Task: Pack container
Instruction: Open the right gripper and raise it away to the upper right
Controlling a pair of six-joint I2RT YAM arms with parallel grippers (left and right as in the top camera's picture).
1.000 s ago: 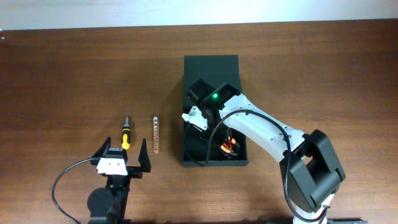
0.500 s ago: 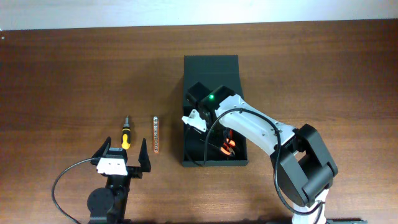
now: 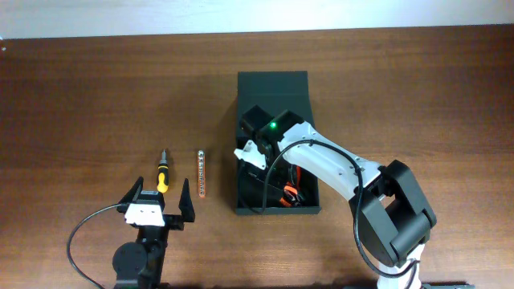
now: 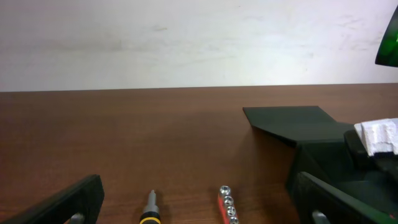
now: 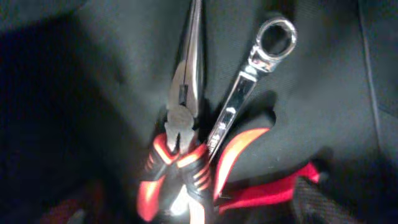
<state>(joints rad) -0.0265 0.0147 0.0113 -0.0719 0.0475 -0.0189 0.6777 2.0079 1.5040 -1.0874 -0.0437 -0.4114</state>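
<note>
The black container stands at mid-table with its flap lid folded back at the far side. My right arm reaches down into it. In the right wrist view my right gripper is open, with one dark finger well to the right of the red-and-black pliers. The pliers lie on the container floor beside a ring wrench. Their orange handles show in the overhead view. My left gripper stands open near the front edge, holding nothing.
A yellow-and-black screwdriver and a red socket rail lie on the wooden table just ahead of the left gripper, left of the container. The left wrist view shows both, the screwdriver and the rail, between the fingers' line.
My right gripper has opened inside the container and let go of the pliers, whose handles now lie a little lower and nearer the front wall. The left arm has not moved.
</note>
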